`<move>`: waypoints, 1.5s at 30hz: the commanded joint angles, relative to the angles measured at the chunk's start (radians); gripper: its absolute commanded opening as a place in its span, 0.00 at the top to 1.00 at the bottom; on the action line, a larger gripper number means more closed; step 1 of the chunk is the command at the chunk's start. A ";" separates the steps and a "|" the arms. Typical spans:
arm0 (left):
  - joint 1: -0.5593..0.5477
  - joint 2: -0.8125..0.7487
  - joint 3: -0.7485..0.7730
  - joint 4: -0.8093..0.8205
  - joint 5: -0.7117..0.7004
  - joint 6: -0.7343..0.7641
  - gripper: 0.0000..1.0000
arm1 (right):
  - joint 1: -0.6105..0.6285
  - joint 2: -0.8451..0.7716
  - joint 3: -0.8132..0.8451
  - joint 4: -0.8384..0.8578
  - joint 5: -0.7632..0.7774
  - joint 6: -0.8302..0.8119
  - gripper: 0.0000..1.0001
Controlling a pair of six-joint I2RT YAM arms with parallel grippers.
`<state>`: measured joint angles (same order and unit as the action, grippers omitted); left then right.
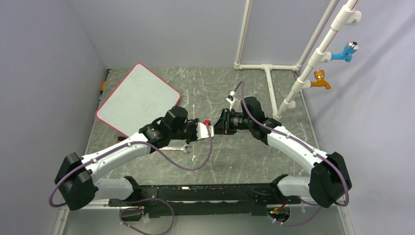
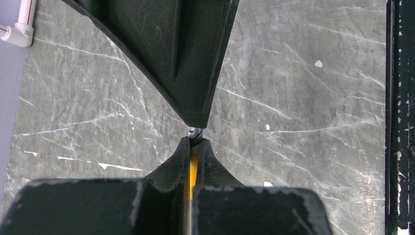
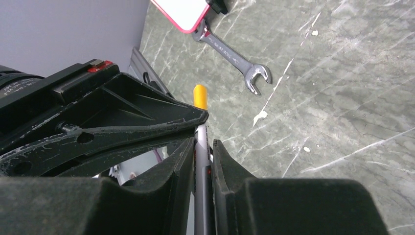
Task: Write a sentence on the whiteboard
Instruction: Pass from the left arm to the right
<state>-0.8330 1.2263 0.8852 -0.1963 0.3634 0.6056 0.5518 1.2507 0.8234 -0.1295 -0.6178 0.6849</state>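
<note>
The whiteboard, white with a red-pink rim, lies flat at the back left of the table; its corner shows in the right wrist view. Both grippers meet tip to tip above the table's middle. My left gripper is shut on a thin marker with a yellow section and a grey tip. My right gripper has its fingers still closing on either side of the marker's grey barrel. The marker's yellow end sticks out beyond the left finger.
A silver open-end wrench lies by the whiteboard's near corner, under the left arm. A white PVC pipe frame with a blue tap and an orange tap stands at the back right. A black rail runs along the near edge.
</note>
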 commanded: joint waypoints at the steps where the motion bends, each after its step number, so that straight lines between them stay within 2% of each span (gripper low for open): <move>1: -0.004 0.006 0.046 0.014 0.005 -0.025 1.00 | 0.001 -0.024 0.010 0.064 0.030 0.020 0.79; 9: -0.003 0.003 0.047 0.018 0.000 -0.030 1.00 | 0.002 -0.022 0.016 0.061 0.035 0.020 0.83; 24: -0.004 -0.007 0.042 0.021 -0.011 -0.023 1.00 | 0.005 0.002 0.012 0.064 0.029 0.018 0.83; 26: -0.004 -0.008 0.041 0.021 -0.017 -0.019 1.00 | 0.006 0.009 0.013 0.063 0.021 0.016 0.87; 28: -0.003 -0.010 0.040 0.021 -0.020 -0.017 1.00 | 0.009 0.016 0.017 0.057 0.018 0.011 1.00; 35: -0.003 -0.015 0.039 0.021 -0.038 -0.012 1.00 | 0.016 0.004 0.017 0.039 0.034 -0.001 1.00; 37: -0.003 -0.017 0.042 0.011 -0.050 -0.008 0.91 | 0.016 -0.010 0.016 0.031 0.052 -0.002 1.00; 41: -0.003 -0.041 0.024 0.022 -0.078 -0.009 0.65 | 0.016 -0.041 0.014 0.011 0.084 -0.005 1.00; 45: -0.002 -0.071 0.009 0.030 -0.095 -0.008 0.47 | 0.014 -0.066 0.022 -0.017 0.111 -0.015 1.00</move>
<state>-0.8330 1.2095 0.8921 -0.2058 0.2935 0.5934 0.5659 1.2339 0.8234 -0.1310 -0.5552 0.6914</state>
